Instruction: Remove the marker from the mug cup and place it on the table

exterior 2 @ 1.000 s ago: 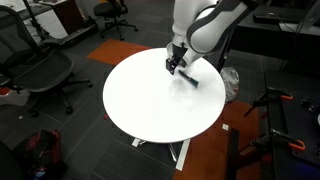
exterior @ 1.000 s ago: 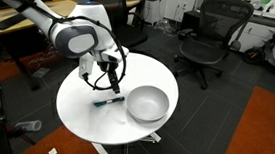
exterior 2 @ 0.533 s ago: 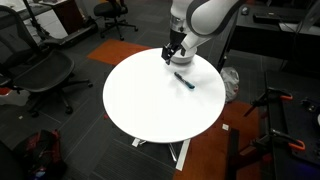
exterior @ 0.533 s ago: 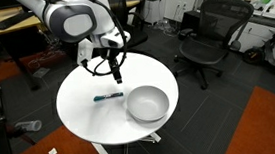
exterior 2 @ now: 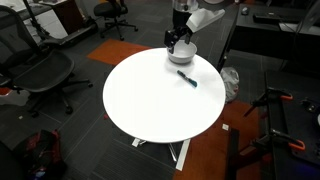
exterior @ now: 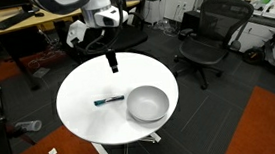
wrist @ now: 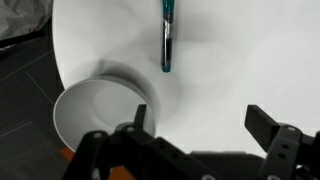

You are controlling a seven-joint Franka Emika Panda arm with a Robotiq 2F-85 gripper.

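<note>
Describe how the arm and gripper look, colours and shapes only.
The arm has rounded white shells with dark grey joints. The gripper is black, with two blocky, linked fingers on a dark base. No markings are legible, and any cables are too small to make out.

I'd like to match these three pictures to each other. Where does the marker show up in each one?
Exterior view: the marker lies left of centre, beside the mug cup.
Exterior view: the marker lies right of centre, towards the far edge.
Wrist view: the marker is at top centre.
Shared landmark: the round white table.
</note>
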